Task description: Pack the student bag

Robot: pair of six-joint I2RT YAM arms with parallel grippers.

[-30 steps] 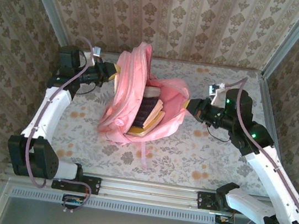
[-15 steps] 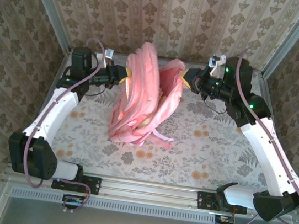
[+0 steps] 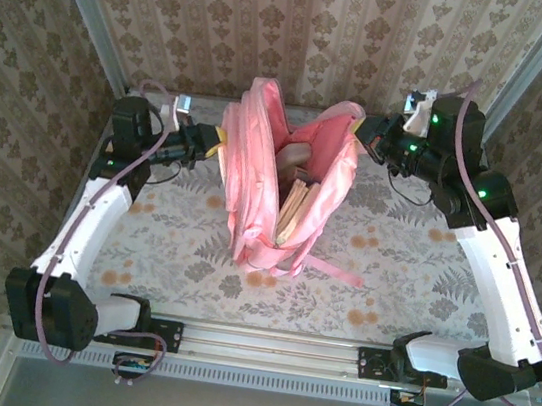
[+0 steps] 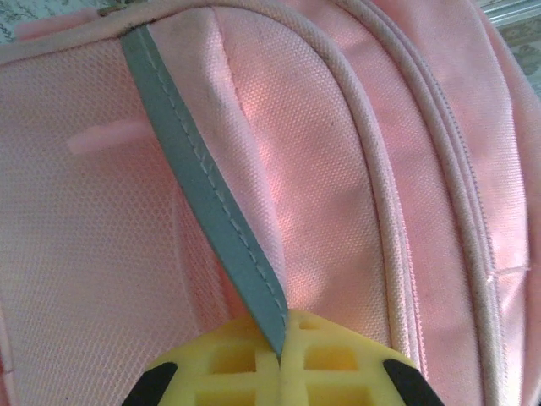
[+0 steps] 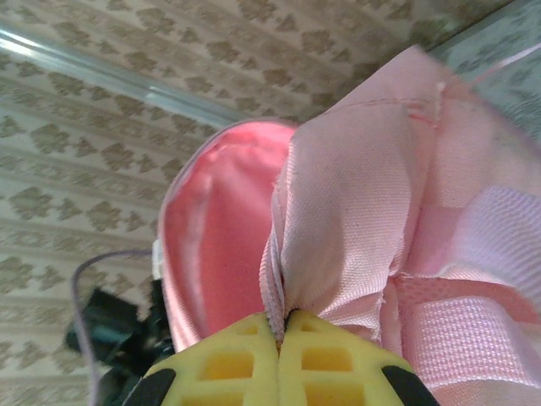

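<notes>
Top external: student bag (image 3: 253, 190) stands upright mid-desk (image 3: 391, 281), mouth open upward, books (image 3: 294, 206) visible inside.
Left gripper (image 3: 217, 142): closed, pinching a grey trim strip (image 4: 203, 194) on the bag's pink side panel, as the left wrist view shows.
Right gripper (image 3: 362, 132): closed on a fold of pink fabric at the opposite rim.
Handling: soft, floppy cloth; probably bottom-heavy with the books, so it would likely slump if either pinch let go.
Hold points: seams, piping, webbing — the thin mesh panels may slip or stretch.
</notes>
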